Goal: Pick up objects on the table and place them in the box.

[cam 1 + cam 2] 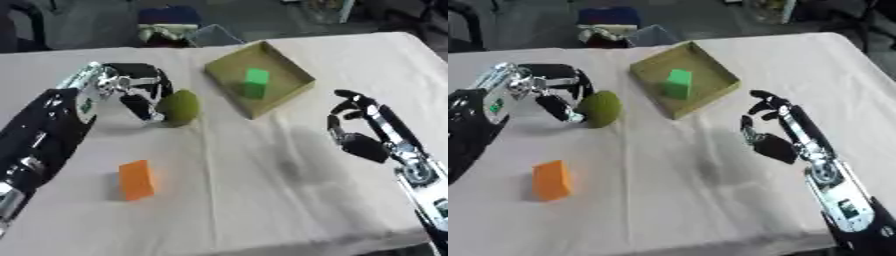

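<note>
The left arm comes in from the table's left edge and reaches toward the far side, its silver wrist raised. The left robot hand (136, 90) has its fingers and thumb curled into a cupped shape, and the thumb side touches a rounded green thing. The right arm comes in from the near right corner of the table. The right robot hand (773, 131) is held above the table near its right edge, with relaxed fingers pointing away and holding nothing.
</note>
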You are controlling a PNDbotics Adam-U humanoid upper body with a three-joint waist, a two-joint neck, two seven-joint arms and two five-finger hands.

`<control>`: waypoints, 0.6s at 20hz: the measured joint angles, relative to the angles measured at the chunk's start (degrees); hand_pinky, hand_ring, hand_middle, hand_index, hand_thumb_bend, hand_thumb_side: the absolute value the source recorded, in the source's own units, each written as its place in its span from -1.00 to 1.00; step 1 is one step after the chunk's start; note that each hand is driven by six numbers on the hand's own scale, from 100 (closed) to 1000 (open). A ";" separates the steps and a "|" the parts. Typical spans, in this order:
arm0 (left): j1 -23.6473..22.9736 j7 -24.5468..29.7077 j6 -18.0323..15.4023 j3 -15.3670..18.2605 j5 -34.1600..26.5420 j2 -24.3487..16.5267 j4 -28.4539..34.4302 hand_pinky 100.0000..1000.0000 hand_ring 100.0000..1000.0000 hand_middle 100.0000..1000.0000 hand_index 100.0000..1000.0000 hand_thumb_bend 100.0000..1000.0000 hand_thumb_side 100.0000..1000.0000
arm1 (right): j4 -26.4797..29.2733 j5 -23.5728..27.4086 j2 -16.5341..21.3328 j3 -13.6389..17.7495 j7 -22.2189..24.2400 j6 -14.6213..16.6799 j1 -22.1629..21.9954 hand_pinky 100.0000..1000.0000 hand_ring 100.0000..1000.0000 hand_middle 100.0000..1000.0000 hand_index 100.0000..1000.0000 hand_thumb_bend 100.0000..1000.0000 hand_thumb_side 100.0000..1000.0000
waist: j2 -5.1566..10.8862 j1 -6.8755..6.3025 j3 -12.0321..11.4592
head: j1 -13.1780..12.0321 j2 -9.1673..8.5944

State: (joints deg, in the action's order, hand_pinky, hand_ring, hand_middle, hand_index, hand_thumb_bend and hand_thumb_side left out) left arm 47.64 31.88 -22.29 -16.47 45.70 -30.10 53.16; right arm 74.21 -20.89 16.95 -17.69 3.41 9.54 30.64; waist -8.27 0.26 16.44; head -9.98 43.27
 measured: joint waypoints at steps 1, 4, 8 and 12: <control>0.00 -0.49 -0.22 0.01 -0.55 0.03 -0.06 0.14 -0.14 -0.13 0.14 -0.80 -0.51 | 0.00 0.00 0.00 0.00 0.00 0.00 -0.02 0.45 0.60 0.20 0.84 -1.00 -0.18 | 0.00 -0.01 0.01 | 0.00 0.00; 0.00 -4.11 -0.14 0.17 -2.03 0.06 0.12 0.05 -0.25 -0.24 0.03 -0.90 -0.59 | 0.00 0.00 0.00 0.00 0.00 0.01 -0.22 0.45 0.60 0.20 0.84 -1.00 -0.18 | 0.00 0.00 0.03 | 0.00 0.00; 0.01 -12.08 1.26 0.63 -3.53 0.53 0.74 -0.03 -0.38 -0.37 -0.10 -1.00 -0.64 | 0.01 0.00 -0.01 0.00 -0.01 0.03 -0.23 0.45 0.61 0.20 0.84 -1.00 -0.18 | 0.00 0.04 0.11 | -0.01 0.00; 0.89 -20.37 4.13 1.83 -4.35 1.04 0.99 -0.03 -0.41 -0.41 -0.12 -1.00 -0.66 | 0.01 0.01 -0.03 0.00 -0.03 0.08 -0.23 0.45 0.61 0.20 0.84 -1.00 -0.17 | -0.01 0.21 0.19 | -0.02 0.00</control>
State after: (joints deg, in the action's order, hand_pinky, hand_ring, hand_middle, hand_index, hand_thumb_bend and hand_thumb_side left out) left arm 48.52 11.52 -18.15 -14.64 41.34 -29.05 54.15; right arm 74.22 -20.89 16.92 -17.69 3.39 9.62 30.40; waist -8.28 0.47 16.64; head -9.99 43.27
